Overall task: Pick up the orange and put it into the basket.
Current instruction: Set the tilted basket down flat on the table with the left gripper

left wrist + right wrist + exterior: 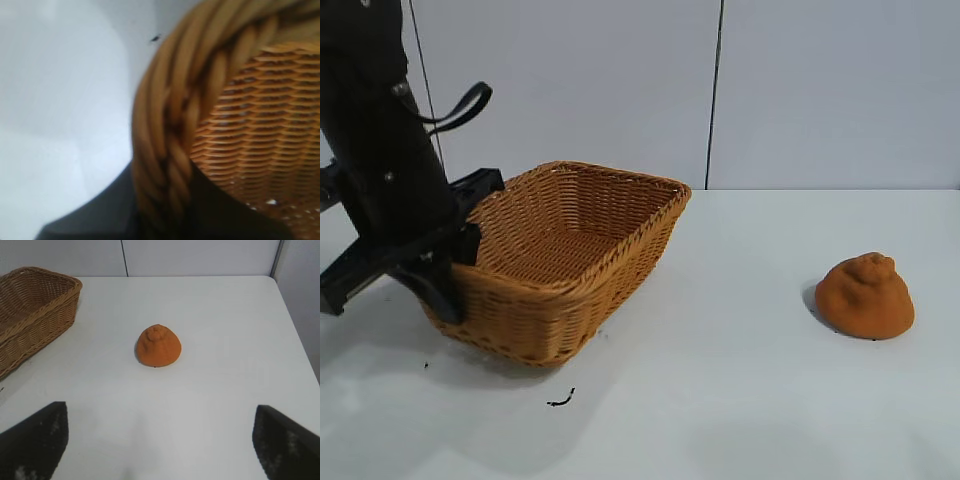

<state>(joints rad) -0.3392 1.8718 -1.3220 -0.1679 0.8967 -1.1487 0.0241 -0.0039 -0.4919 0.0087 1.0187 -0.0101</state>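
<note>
orange [865,296]: sits on the white table [740,400], dome down and knobby peak up, well apart from the basket, at the exterior view's right; nothing touches it
room round the orange: bare table on every side; in the right wrist view the orange [158,345] lies ahead of the fingers with open table between
basket [565,262]: stands upright at the exterior view's left, its open mouth up, long side running back toward the wall [620,90]; nothing shows inside
table edges: in the right wrist view the far edge meets the wall and one side edge drops off beyond the orange, well clear of it
speck [561,401]: small dark curl on the table just before the basket's near corner
left gripper [445,262]: clamped on the basket's braided rim at its near end; the left wrist view shows the rim [165,150] running between the dark fingers
left arm: slants down steeply from the exterior view's upper left corner
right gripper [160,450]: hangs above the table, aimed at the orange, fingers [37,442] spread wide apart, holding nothing
</note>
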